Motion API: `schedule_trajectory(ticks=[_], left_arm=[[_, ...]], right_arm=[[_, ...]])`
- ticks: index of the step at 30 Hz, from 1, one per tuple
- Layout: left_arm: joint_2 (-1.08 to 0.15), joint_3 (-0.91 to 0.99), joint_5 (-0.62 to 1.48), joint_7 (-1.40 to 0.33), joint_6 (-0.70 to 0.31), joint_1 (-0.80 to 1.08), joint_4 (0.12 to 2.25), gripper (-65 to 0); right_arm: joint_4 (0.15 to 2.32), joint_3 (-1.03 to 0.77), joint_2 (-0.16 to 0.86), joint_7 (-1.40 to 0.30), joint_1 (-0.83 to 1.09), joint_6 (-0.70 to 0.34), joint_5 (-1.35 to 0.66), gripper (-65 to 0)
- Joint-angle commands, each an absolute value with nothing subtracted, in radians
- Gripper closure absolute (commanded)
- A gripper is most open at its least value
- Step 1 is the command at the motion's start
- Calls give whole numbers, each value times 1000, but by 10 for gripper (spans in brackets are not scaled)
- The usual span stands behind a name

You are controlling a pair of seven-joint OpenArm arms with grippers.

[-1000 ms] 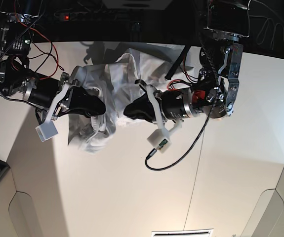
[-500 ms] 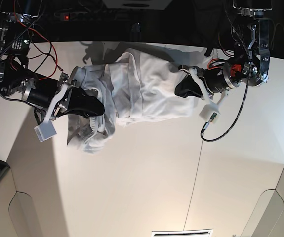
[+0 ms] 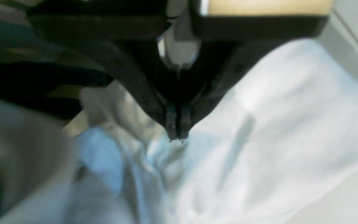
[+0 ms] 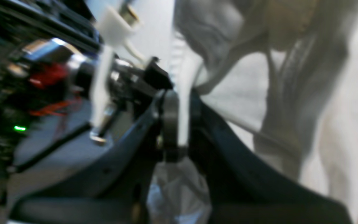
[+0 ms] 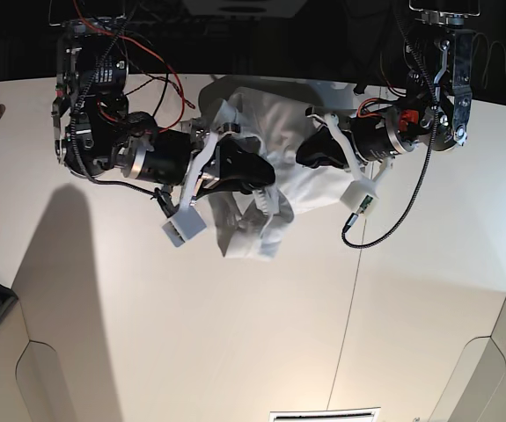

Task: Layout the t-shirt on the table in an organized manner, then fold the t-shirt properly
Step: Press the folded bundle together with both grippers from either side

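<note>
Lying bare at the near end, in the base view: white table [image 5: 235,352], with thin dark seam line [image 5: 349,308] running toward the far edge and rounded cut-outs at the near corners.

Hanging bunched farther in, between both arms, over the far half of the table: white t-shirt [image 5: 270,189], crumpled, lower folds sagging toward the tabletop.

Gripping the t-shirt on that view's left: right gripper [image 4: 179,124], jaws nearly closed, with a strip of white fabric pinched between them and more cloth bulging beneath, as seen in the right wrist view.

Pinching at the t-shirt's other side: left gripper [image 3: 177,132], jaws pressed fully together, tips touching the wrinkled cloth; fabric between the pads not discernible, left wrist view being blurred.

Looping below the left arm: black cable [image 5: 393,220].
</note>
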State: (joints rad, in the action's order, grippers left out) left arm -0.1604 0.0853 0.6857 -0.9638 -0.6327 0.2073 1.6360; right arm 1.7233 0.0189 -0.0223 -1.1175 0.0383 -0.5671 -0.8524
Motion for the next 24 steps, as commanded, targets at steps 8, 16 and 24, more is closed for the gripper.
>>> schedule_trajectory(ticks=[8, 16, 24], left_arm=[[-164, 132, 752, -997, -640, 192, 1770, 0], [-164, 275, 698, -1089, -639, 205, 1822, 0], [-163, 299, 592, -1066, -587, 239, 1808, 0]], right_arm=[[1742, 59, -28, -1029, 25, -530, -720, 0], [1742, 65, -28, -990, 25, -467, -616, 0], [1742, 142, -28, -943, 23, -447, -503, 0]])
